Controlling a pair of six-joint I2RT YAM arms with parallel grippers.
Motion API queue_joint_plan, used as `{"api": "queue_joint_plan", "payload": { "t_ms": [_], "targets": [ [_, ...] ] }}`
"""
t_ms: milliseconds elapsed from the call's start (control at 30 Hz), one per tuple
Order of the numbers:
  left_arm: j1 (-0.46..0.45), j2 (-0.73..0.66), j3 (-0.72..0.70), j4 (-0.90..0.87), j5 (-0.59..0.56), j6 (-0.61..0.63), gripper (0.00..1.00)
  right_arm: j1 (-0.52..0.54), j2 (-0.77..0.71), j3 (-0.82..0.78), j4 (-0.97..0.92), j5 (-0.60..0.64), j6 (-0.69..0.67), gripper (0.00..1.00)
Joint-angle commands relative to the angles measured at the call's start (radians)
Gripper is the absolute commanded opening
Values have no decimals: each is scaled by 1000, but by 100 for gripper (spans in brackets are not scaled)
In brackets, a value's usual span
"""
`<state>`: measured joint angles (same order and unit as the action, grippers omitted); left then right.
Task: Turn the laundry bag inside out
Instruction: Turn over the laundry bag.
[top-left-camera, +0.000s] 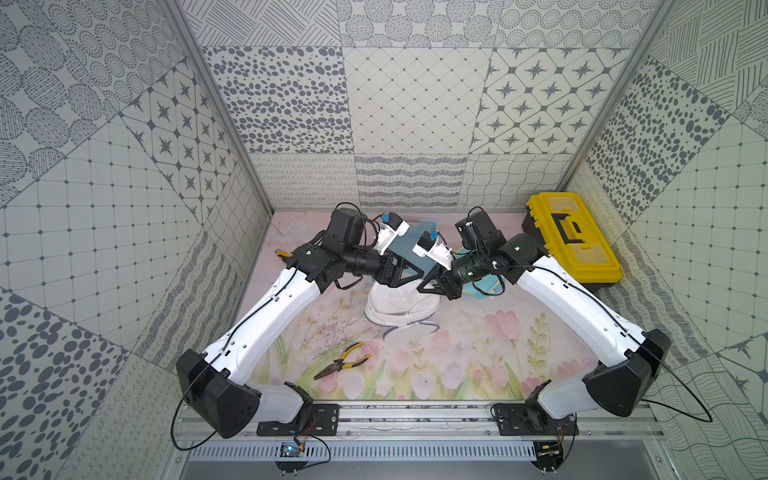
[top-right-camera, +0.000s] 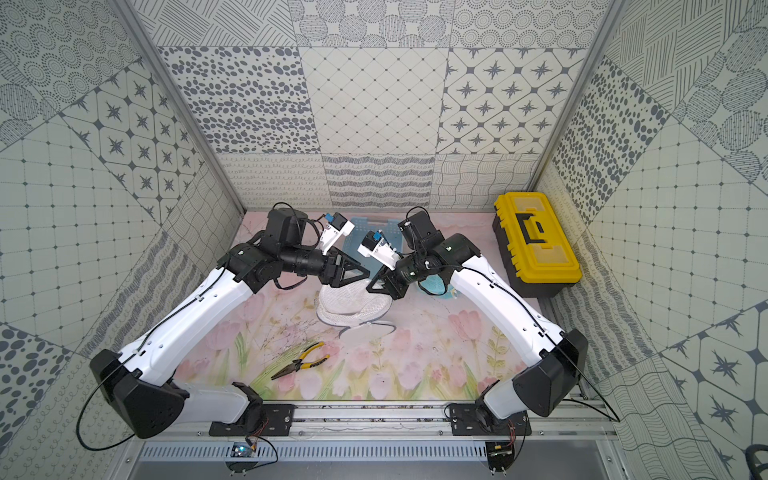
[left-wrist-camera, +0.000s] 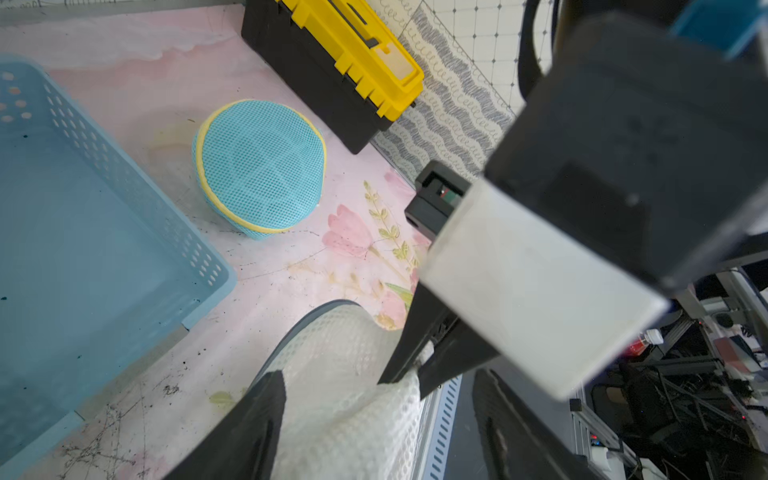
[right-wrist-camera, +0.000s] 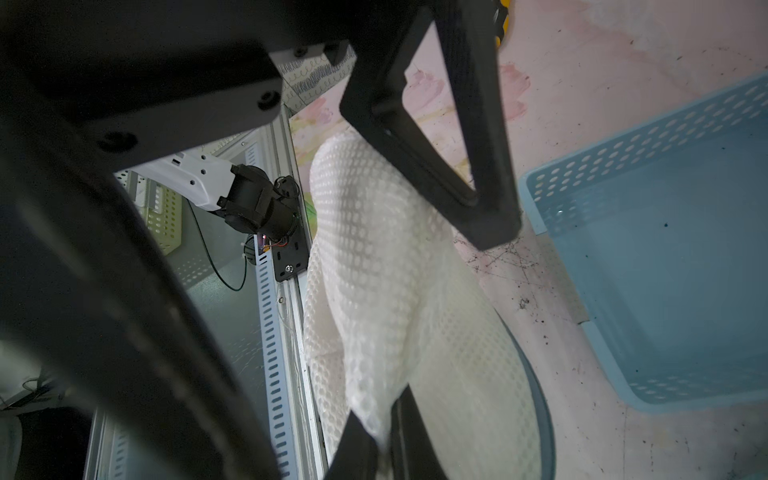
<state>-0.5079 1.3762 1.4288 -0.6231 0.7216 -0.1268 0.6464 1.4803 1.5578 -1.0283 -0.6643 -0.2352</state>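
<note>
Holding a white mesh laundry bag (top-left-camera: 401, 305) between my two arms, I reach in over the middle of a flowered table mat (top-left-camera: 457, 353). In both top views the bag sits at the table's centre, bunched into a soft mound with its dark-edged rim and a flap trailing toward six o'clock. My right gripper (right-wrist-camera: 384, 440) is pinched together on a fold of the mesh, shown close in the right wrist view, where the cloth rises in a ridge away from the black fingers. My left gripper (left-wrist-camera: 374, 419) has its jaws spread apart, one finger on each side of the cloth; in the left wrist view the mesh lies between them, and I cannot tell whether they press on it. The two grippers meet nearly tip to tip above the bag (top-right-camera: 353, 305).

A pale blue perforated basket (left-wrist-camera: 104, 232) stands just beyond the bag at twelve o'clock. A round turquoise mesh pouch (left-wrist-camera: 259, 168) with yellow trim lies at about two o'clock, near a yellow and black toolbox (top-left-camera: 571, 239). Yellow-handled pliers (top-left-camera: 343, 361) lie at seven o'clock, well apart from the bag.
</note>
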Motion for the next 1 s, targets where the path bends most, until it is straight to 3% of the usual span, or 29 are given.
{"api": "queue_joint_plan", "payload": {
  "t_ms": [0,67,200,333,433,500,567,633,700,733,800,833,967],
  "targets": [
    [-18,-15,-21,-150,71,145,69,-9,-8,39,64,14,-7,0],
    [-20,-23,-22,-161,60,146,63,-19,-15,40,69,27,0,0],
    [-27,-28,-14,-169,-51,136,77,-19,-30,39,63,-3,-11,0],
    [-38,-10,5,-212,-100,160,75,-19,-39,31,62,15,-7,0],
    [-53,-2,5,-215,-82,164,59,-24,-38,33,79,47,16,0],
    [-57,8,7,-228,-97,163,55,-34,-43,34,104,47,43,0],
    [-60,9,5,-221,-110,153,37,-37,-48,35,129,53,67,0],
    [-61,4,-2,-196,-127,114,5,-39,-51,30,162,59,97,0],
    [-60,-12,-28,-125,-196,36,0,-40,-63,0,237,86,150,0],
    [-58,-27,-46,-77,-207,-10,0,-41,-76,-26,288,112,186,10],
    [-56,-75,-101,49,-258,-122,0,-44,-117,-97,400,153,263,52],
    [-49,-110,-131,124,-283,-177,0,-47,-144,-135,467,164,304,62],
    [18,-237,-265,410,-383,-396,0,-56,-273,-318,762,208,480,75]
  ]
}}
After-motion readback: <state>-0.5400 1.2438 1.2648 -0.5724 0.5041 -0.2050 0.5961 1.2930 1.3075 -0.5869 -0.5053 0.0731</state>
